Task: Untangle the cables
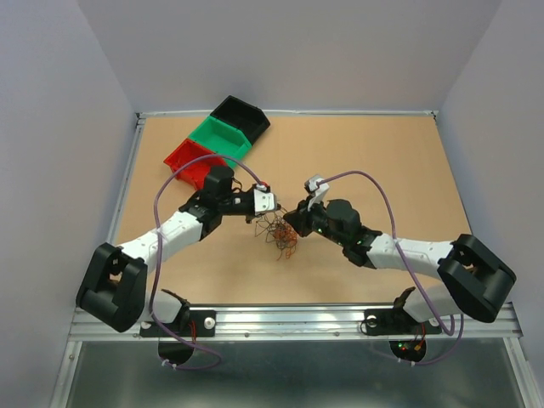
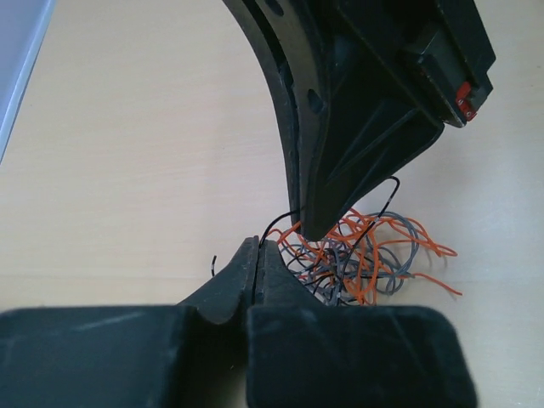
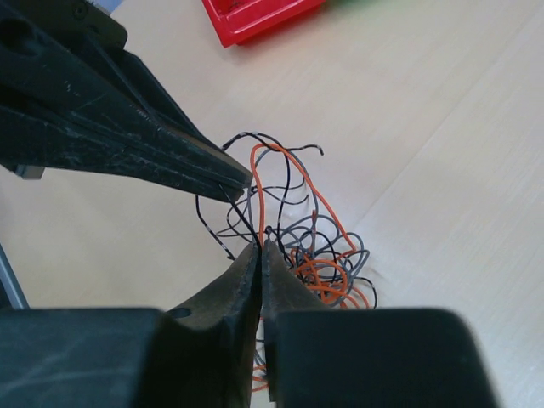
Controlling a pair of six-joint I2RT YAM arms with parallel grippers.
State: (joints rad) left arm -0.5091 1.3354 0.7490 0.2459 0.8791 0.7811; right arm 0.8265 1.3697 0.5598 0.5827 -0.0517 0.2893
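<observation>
Your two arms meet at the middle of the worktop (image 1: 382, 161), over the cables (image 1: 279, 234), a small loose knot of curly orange, grey and black wires hanging from your claws above the surface. Your left claw (image 2: 257, 246) is pressed closed, with a thin black strand running into its tips. Your right claw (image 3: 259, 246) is also closed, pinching a thin black strand. The two claw tips sit just beside each other at the knot's upper edge, with most of the wires spilling out below them. A red bin (image 1: 194, 163), a green bin (image 1: 221, 136) and a black bin (image 1: 240, 115) stand in a row at the far left, well apart from the cables.
</observation>
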